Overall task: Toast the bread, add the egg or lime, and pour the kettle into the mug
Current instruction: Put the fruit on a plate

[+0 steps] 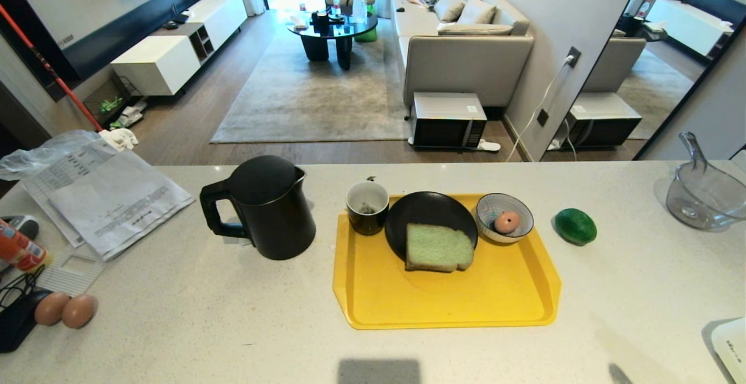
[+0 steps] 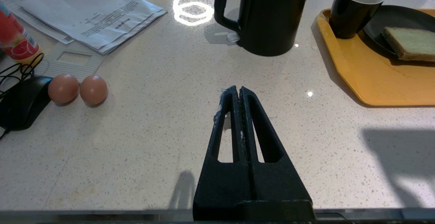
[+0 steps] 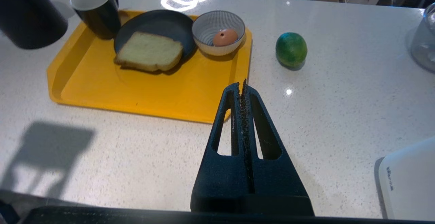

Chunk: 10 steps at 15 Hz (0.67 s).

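The pale green bread [image 1: 438,248] lies half on a black plate [image 1: 430,216] on the yellow tray [image 1: 466,296]. The black mug [image 1: 367,206] stands at the tray's back left corner, and a striped bowl [image 1: 505,217] at the back right holds an egg [image 1: 506,221]. The lime [image 1: 575,226] rests on the counter right of the tray. The black kettle [image 1: 265,206] stands left of the tray. My left gripper [image 2: 239,89] is shut and empty over bare counter. My right gripper [image 3: 242,85] is shut and empty near the tray's front right corner [image 3: 217,115].
Two brown eggs [image 1: 64,309] lie at the counter's left front, beside papers [image 1: 111,197], a can [image 1: 20,248] and black cables. A clear glass jug [image 1: 702,192] stands far right and a white appliance [image 1: 731,346] at the right front corner.
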### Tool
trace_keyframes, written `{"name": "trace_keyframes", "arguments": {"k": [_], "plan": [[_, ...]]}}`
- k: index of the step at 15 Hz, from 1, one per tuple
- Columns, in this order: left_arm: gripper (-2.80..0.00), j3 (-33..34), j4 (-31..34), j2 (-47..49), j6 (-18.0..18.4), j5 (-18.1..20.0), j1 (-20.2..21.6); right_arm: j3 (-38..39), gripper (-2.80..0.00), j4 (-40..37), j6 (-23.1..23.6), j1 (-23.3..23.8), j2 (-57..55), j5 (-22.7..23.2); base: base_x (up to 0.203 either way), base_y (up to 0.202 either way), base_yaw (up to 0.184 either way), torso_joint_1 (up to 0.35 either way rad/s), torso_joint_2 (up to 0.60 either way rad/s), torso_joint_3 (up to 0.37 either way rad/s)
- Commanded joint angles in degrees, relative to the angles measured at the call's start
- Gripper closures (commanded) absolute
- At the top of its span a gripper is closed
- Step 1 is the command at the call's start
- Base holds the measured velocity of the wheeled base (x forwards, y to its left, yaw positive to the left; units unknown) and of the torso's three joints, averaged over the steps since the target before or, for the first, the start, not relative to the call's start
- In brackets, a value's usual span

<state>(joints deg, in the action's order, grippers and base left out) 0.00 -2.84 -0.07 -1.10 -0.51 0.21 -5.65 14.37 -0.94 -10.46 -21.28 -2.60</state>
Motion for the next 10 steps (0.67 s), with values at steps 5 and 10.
{"name": "trace_keyframes", "arguments": {"k": [5,10], "plan": [[0.00,0.88,-0.06,-0.10,-0.05,-0.02,-0.03,5.74,0.00,-3.16,-0.20,7.60,7.11,3.19,0.000,0.000,0.000,0.000,0.00,0.000],[0.00,0.88,-0.06,-0.10,-0.05,-0.02,0.06,5.74,0.00,-9.77,2.33,9.97,18.13,4.65,0.000,0.000,0.000,0.000,0.00,0.000]]}}
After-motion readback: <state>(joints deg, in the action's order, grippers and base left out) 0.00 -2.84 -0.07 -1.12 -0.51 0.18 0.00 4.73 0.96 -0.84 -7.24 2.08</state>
